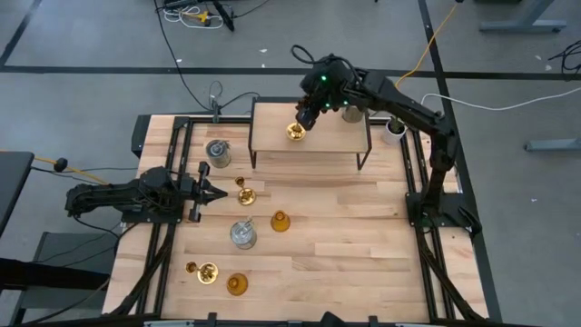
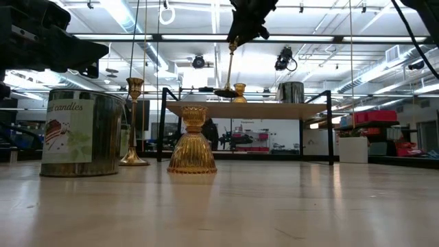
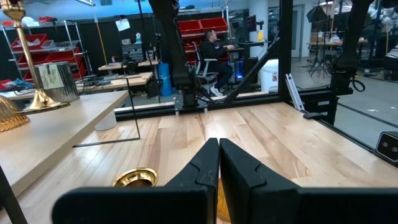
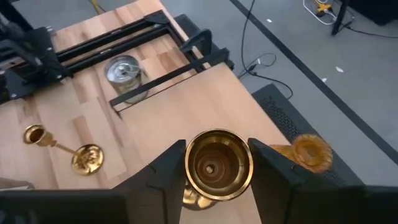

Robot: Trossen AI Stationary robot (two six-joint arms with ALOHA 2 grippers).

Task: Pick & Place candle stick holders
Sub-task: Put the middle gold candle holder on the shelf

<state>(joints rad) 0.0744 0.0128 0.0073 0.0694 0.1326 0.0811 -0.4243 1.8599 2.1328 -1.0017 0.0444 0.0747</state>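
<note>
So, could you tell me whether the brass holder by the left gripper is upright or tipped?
Upright: the brass holder stands on its base on the table.

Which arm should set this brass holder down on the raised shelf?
Right. The right gripper already clamps the brass holder directly above the shelf; the left gripper sits shut, above the table.

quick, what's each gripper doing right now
Left gripper: closed, holding nothing, low over the table's left side.
Right gripper: closed on a brass candle stick holder, held upright above the raised shelf.
</note>
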